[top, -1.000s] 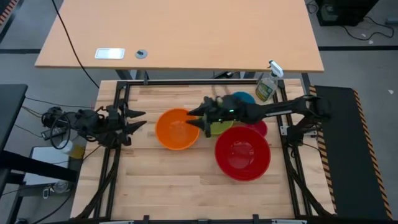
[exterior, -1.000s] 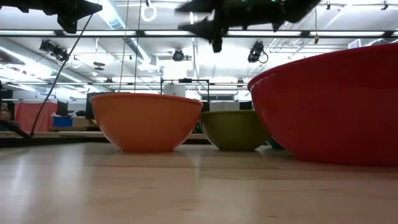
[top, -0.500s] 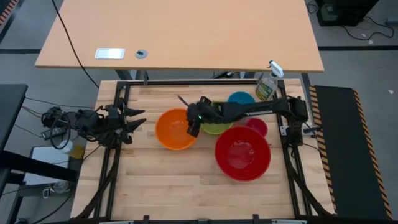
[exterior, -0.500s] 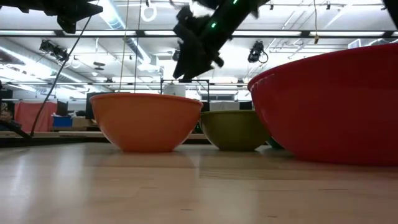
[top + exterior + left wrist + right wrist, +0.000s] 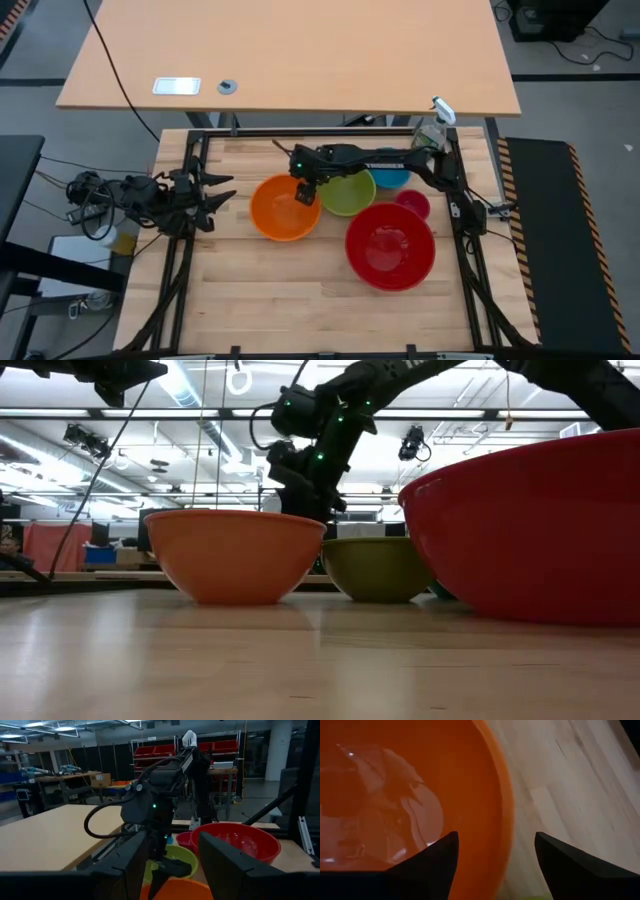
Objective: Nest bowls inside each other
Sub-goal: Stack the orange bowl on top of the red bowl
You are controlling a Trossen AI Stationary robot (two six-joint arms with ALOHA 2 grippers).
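The orange bowl (image 5: pixel 275 215) stands at the table's middle. The lime green bowl (image 5: pixel 350 196) is to its right, then the blue bowl (image 5: pixel 393 181) and the small pink bowl (image 5: pixel 414 205). The big red bowl (image 5: pixel 390 248) is nearer the front. All rest on their bases. My right gripper (image 5: pixel 306 194) slants down, open, above the orange bowl's right rim (image 5: pixel 506 815). One finger is over the bowl's inside and the other over the table outside it, and neither touches. My left gripper (image 5: pixel 222 193) waits open at the table's left edge.
A clear spray bottle (image 5: pixel 431 130) stands at the far right corner. The black frame rails (image 5: pixel 190 160) run around the table. Bare wood (image 5: pixel 280 300) lies in front of the bowls. The orange and lime green bowls (image 5: pixel 375 568) stand close side by side.
My right gripper has come down. It has tipped from nearly level to steeply downward, and it now hangs over the orange bowl's right rim. The bowls have stayed where they were.
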